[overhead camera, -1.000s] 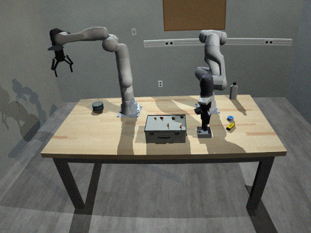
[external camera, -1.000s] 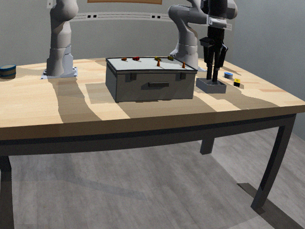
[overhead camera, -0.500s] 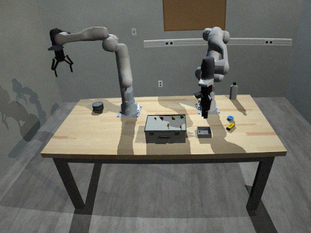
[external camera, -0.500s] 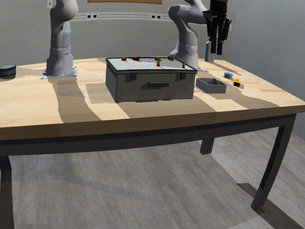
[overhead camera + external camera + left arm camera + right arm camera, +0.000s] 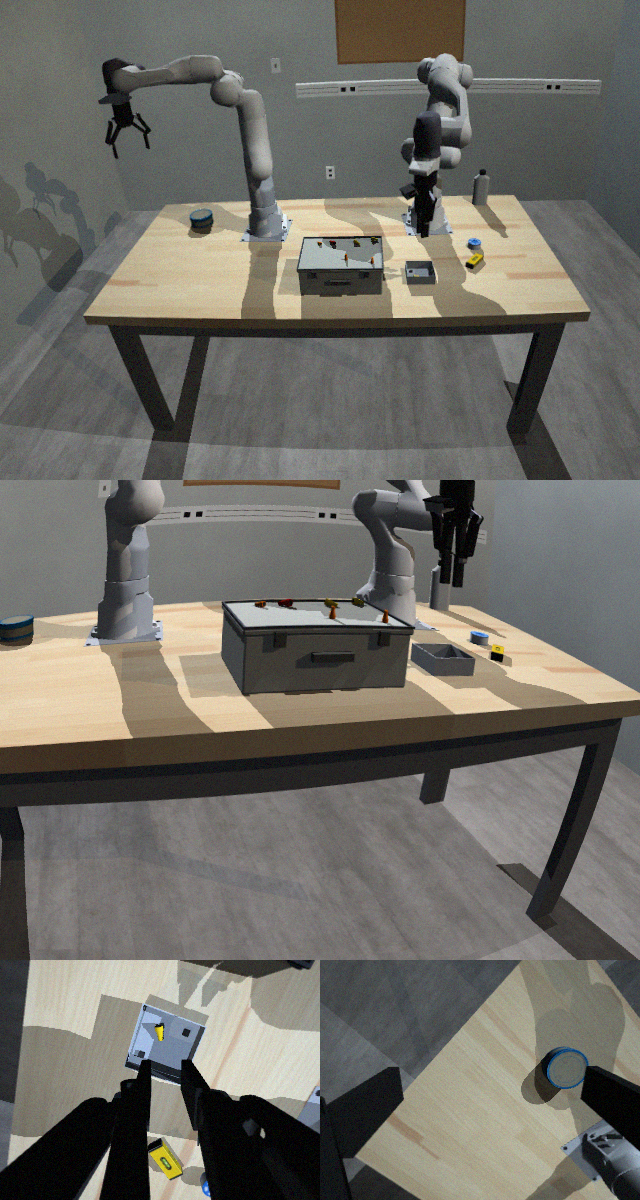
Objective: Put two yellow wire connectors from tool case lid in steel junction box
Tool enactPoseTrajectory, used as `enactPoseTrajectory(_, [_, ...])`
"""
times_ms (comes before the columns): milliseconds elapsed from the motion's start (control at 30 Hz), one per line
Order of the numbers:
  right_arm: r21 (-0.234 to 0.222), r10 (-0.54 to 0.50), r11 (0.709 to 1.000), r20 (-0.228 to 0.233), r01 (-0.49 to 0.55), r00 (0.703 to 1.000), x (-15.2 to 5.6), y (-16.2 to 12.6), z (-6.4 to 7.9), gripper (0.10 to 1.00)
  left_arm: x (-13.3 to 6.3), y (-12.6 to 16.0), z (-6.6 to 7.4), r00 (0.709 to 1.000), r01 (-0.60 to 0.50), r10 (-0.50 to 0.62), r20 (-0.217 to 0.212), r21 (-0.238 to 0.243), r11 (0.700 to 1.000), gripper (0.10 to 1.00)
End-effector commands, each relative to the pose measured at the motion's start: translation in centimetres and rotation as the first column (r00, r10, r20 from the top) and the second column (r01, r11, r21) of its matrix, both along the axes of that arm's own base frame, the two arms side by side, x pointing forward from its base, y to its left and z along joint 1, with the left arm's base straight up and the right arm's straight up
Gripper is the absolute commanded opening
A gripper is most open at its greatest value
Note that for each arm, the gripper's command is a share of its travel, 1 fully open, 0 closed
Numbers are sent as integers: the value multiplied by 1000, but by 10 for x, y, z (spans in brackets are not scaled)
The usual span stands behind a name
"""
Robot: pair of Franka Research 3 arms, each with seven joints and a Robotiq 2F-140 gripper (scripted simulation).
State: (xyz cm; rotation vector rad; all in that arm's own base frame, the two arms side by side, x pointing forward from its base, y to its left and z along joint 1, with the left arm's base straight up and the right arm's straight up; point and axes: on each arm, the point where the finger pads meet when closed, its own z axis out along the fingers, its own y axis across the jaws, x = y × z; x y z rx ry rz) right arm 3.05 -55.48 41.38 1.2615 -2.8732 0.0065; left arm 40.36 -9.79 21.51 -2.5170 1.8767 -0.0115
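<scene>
Left gripper [image 5: 423, 232] [image 5: 451, 583] [image 5: 166, 1062] narrowly open, right gripper [image 5: 131, 152] [image 5: 492, 1082] wide, both empty; yellow level [image 5: 474, 260] [image 5: 497, 652] [image 5: 166, 1159], blue disc [image 5: 474, 242] [image 5: 479, 637] [image 5: 206, 1188] near junction box [image 5: 420, 280] [image 5: 454, 667] [image 5: 169, 1051].

Left pincer [image 5: 423, 233] [image 5: 451, 583] [image 5: 166, 1062] raised from the junction box [image 5: 420, 274] [image 5: 448, 667] [image 5: 131, 1037], now well above it, fingers apart
</scene>
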Motion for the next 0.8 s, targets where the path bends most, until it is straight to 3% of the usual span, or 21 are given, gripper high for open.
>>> enactPoseTrajectory(0, [0, 0, 1000, 0, 0, 1000, 0, 0, 0, 1000, -3, 1, 0, 1000, -8, 8, -7, 3, 1000, 255])
enactPoseTrajectory(133, [0, 0, 1000, 0, 0, 1000, 0, 0, 0, 1000, -3, -1, 0, 1000, -5, 5, -7, 3, 1000, 255])
enactPoseTrajectory(167, [0, 0, 1000, 0, 0, 1000, 0, 0, 0, 1000, -7, -13, 0, 1000, 12, -12, -7, 3, 1000, 255])
enactPoseTrajectory(233, [0, 0, 1000, 0, 0, 1000, 0, 0, 0, 1000, -30, -70, -4, 996, 94, -94, -5, 2, 996, 255])
enactPoseTrajectory(333, [0, 0, 1000, 0, 0, 1000, 0, 0, 0, 1000, -61, -111, -8, 974, 225, -225, -7, 2, 974, 255])
enactPoseTrajectory(433, [0, 0, 1000, 0, 0, 1000, 0, 0, 0, 1000, -92, -159, -12, 970, 244, -244, -7, 3, 970, 255])
enactPoseTrajectory(700, [0, 0, 1000, 0, 0, 1000, 0, 0, 0, 1000, -93, -162, -13, 970, 244, -244, -7, 3, 970, 255])
enactPoseTrajectory(767, [0, 0, 1000, 0, 0, 1000, 0, 0, 0, 1000, -93, -162, -21, 970, 244, -244, -7, 3, 970, 255])
